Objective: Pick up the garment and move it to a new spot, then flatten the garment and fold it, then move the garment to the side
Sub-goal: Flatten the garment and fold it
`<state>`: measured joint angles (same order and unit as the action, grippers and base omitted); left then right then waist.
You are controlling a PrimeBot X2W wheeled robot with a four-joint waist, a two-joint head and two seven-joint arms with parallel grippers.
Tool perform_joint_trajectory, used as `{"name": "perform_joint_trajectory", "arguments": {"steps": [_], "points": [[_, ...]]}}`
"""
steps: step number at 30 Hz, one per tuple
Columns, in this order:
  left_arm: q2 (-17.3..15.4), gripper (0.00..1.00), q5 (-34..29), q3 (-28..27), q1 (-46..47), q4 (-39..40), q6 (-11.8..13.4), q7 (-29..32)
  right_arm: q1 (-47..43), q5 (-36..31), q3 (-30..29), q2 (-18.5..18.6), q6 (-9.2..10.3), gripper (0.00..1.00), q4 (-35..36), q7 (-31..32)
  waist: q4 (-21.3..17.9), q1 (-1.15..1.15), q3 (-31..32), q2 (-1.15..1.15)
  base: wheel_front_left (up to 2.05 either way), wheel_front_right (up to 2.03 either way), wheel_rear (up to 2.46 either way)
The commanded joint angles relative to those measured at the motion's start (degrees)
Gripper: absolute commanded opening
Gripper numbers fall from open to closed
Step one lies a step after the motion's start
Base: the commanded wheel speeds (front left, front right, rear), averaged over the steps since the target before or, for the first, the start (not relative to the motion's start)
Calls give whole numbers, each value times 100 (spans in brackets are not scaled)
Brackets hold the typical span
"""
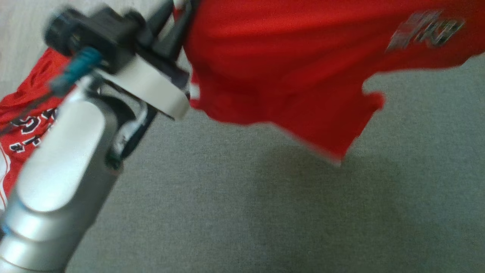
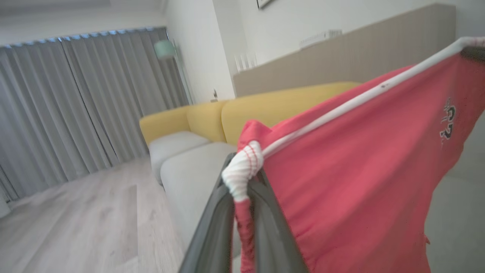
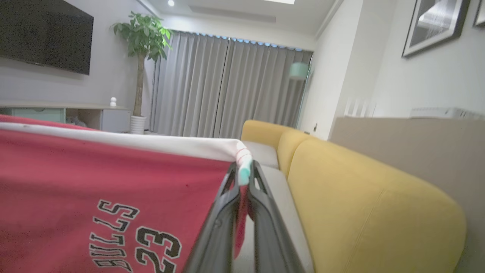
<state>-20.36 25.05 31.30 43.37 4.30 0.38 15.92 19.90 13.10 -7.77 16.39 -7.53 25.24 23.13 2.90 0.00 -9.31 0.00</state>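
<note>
Sofa: yellow back, grey seat; occupies right half of right wrist frame.
Garment: red, white waistband, "BULLS 23" print; hangs stretched across top of head frame, over the grey seat.
Left gripper: closed, pinches one waistband corner, lower centre.
Right gripper: closed, pinches the other corner, lower centre.

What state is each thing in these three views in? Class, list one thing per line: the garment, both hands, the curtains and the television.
garment, lifted above the grey surface, held by its white-trimmed edge at two points, hanging unfolded.
left hand, shut on the garment's white-trimmed edge.
right hand, shut on the garment's white-trimmed edge.
curtains, drawn closed.
television, screen dark.
</note>
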Motion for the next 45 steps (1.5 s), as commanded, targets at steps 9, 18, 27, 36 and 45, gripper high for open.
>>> {"name": "perform_joint_trajectory", "arguments": {"steps": [9, 18, 27, 36, 45], "points": [[-295, 0, 8, -580, 757, 967, 334, 384, 1001, 293, -90, 274, 4, 0, 279, 554, -8, 0, 136, 0, 0, 0, 0], [378, 0, 576, -615, 1179, -820, 107, -72, 2189, 725, 445, 130, 4, 0, -1624, 347, -190, 0, -266, 0, 0, 0, 0], [1126, 0, 1025, -1446, 2483, -4368, -162, -2311, 4524, 852, 814, -640, 4, 0, -4940, -1221, -519, 0, -467, 0, 0, 0, 0], [1447, 0, 1179, -1608, 2096, -6640, -37, -2919, 4405, 956, 1826, -1245, 4, 0, -7206, -1834, -625, 0, -680, 0, 0, 0, 0], [1727, 0, 1149, -1325, 1372, -7468, -53, -3065, 3175, 2012, 2882, -1348, 4, 0, -8015, -2394, -406, 0, -905, 0, 0, 0, 0]]}}
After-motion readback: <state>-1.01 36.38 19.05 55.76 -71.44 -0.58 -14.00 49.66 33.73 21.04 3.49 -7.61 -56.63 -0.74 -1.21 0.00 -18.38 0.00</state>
